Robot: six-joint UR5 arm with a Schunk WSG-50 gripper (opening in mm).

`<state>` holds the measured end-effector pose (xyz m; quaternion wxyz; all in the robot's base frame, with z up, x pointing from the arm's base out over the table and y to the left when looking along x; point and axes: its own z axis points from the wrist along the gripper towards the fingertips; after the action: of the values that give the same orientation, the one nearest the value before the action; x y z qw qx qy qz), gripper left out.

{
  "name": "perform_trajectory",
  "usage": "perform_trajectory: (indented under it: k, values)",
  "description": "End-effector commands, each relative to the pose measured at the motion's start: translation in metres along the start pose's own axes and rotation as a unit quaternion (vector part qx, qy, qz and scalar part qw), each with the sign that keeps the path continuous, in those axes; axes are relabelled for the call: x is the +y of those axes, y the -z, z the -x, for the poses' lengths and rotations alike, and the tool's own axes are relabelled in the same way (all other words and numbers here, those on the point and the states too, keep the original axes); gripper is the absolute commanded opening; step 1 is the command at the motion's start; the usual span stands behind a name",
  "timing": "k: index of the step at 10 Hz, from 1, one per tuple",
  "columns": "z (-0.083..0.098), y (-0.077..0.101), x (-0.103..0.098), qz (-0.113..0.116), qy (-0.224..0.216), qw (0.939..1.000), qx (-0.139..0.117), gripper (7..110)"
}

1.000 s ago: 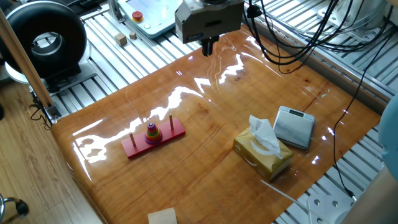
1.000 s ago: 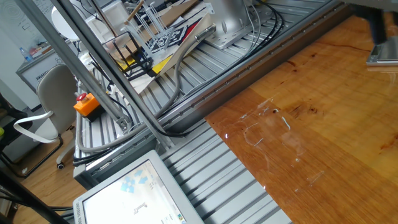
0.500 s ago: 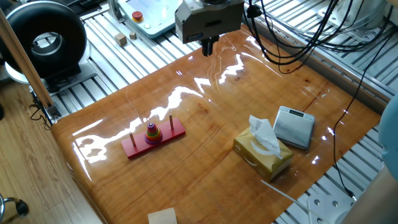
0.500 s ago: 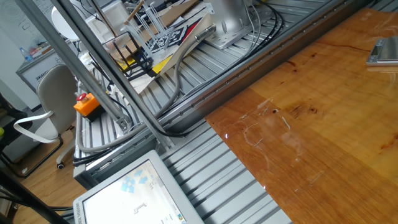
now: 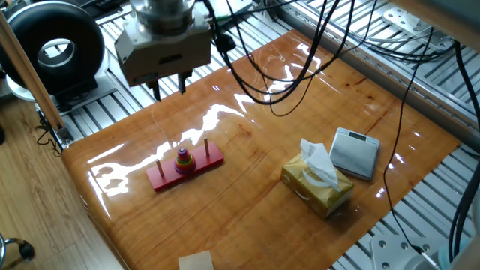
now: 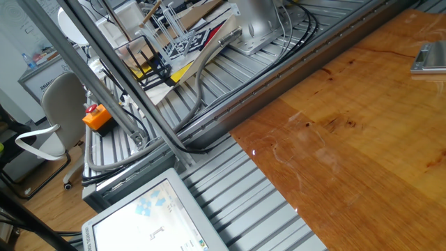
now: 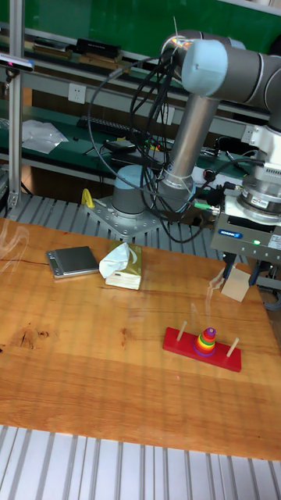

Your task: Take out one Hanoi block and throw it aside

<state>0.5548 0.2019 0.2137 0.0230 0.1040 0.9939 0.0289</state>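
Hovering above the Hanoi block (image 5: pixel 182 153), end effector (image 5: pixel 169 86) gapes empty.

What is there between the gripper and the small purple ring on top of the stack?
Nothing: in one fixed view only bare glossy table shows between the open gripper and the purple ring. The tall fixed view differs: a pale wooden block shows by the fingers.

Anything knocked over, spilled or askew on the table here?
Nothing stands out. The ring stack sits upright on the middle peg of the red base, tissue box and grey scale lie flat, and the open pincer hovers above, empty.
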Motion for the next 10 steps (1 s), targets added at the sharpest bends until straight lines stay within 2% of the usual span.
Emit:
perform_trajectory:
  k: [1,3,6,10]
  values:
    - [-0.006,-0.016,0.008,0.002,0.008,0.9999,-0.011,44]
    - [-0.003,-0.032,0.0,-0.011,0.014,0.9996,-0.02,44]
    - [0.001,-0.044,-0.002,-0.004,0.019,0.9995,-0.026,44]
    - [0.003,-0.049,-0.007,-0.006,0.023,0.9992,-0.031,44]
